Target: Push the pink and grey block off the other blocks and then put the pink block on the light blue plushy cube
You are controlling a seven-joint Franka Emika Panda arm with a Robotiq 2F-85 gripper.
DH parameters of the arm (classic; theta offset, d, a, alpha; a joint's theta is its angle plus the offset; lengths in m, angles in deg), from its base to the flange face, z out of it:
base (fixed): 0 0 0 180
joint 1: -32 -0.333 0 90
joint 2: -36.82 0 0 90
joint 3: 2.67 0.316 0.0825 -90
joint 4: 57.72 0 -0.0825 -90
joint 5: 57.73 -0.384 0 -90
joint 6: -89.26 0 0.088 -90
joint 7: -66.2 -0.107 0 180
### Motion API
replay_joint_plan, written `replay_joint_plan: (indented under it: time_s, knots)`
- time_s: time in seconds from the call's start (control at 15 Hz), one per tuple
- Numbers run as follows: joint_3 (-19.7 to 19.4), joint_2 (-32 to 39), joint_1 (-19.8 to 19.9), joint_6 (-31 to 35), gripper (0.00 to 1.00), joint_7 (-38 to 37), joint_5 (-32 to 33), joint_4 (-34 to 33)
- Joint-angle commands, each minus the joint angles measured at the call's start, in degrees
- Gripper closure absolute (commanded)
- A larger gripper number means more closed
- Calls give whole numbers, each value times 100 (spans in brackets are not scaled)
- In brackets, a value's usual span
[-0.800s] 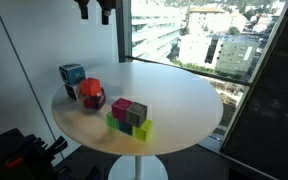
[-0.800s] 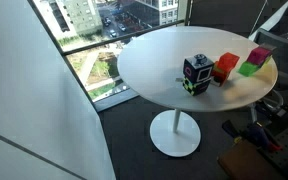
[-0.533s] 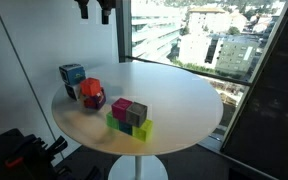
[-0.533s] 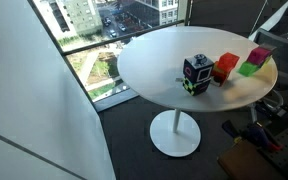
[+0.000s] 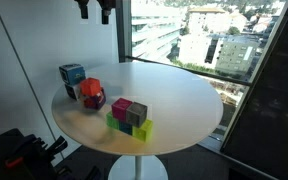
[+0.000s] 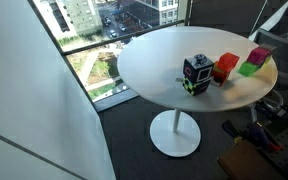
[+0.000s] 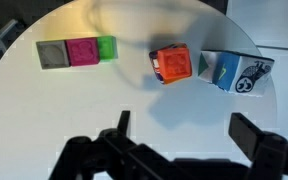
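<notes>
The pink block [image 5: 122,108] and the grey block [image 5: 138,113] sit side by side on top of the other blocks, of which a green one, a teal-blue one and a yellow-green one [image 5: 145,130] show. From the wrist view I see grey [image 7: 52,53], pink [image 7: 82,51] and green [image 7: 106,47] in a row. The light blue plushy cube [image 5: 72,75] stands near the table's edge and also shows in the wrist view [image 7: 234,72]. My gripper [image 5: 93,11] hangs high above the table, open and empty [image 7: 188,130]. The teal-blue block shows between the green and yellow-green ones.
A dark magenta lump with an orange-red top [image 5: 92,94] lies between the plushy cube and the stack. All stand on a round white pedestal table [image 5: 184,95] beside a large window. In an exterior view the plushy cube [image 6: 197,73] is nearest, the stack [image 6: 255,60] farthest.
</notes>
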Motion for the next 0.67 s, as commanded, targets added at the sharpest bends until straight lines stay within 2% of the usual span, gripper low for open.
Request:
replay_joint_plan:
  time_s: [0.0,0.6]
  knots:
    - [68,7,80,-12,0,19,-20,-11]
    - [127,-27,97,-33,0,16,97,141]
